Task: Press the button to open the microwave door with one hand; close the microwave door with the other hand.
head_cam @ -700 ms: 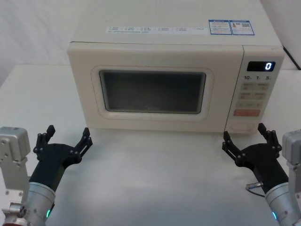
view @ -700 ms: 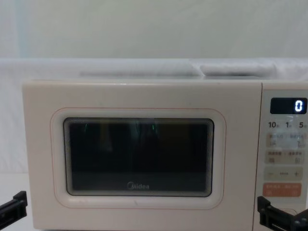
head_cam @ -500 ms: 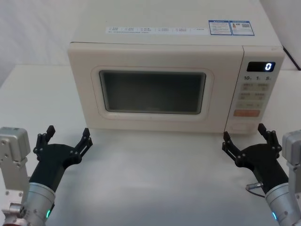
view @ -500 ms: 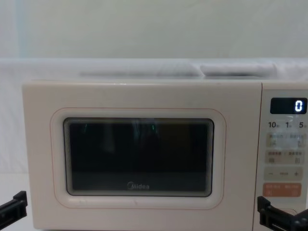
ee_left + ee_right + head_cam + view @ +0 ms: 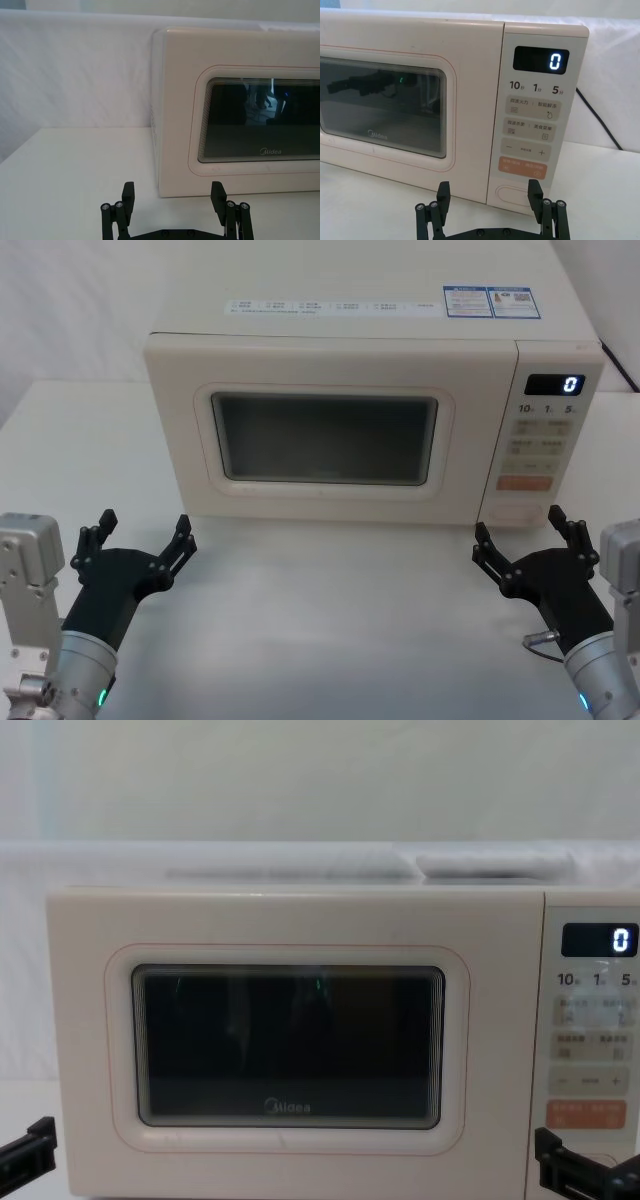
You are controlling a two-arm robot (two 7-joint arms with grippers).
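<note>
Currently: door (image 5: 325, 435) shut | both grippers, left (image 5: 140, 542) and right (image 5: 522, 544), spread | button (image 5: 512, 194) unpressed | risk: orange key (image 5: 522, 168) struck if aimed high.

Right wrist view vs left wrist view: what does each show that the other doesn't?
Right wrist only: the control panel with its display reading 0, the orange key, the wide cream button at the bottom, and the open right gripper just in front of that button.

Left wrist only: the microwave's left side wall, bare table beside it, and the open left gripper near the door's lower left corner.

Both: the shut microwave door with its dark window and Midea logo.
</note>
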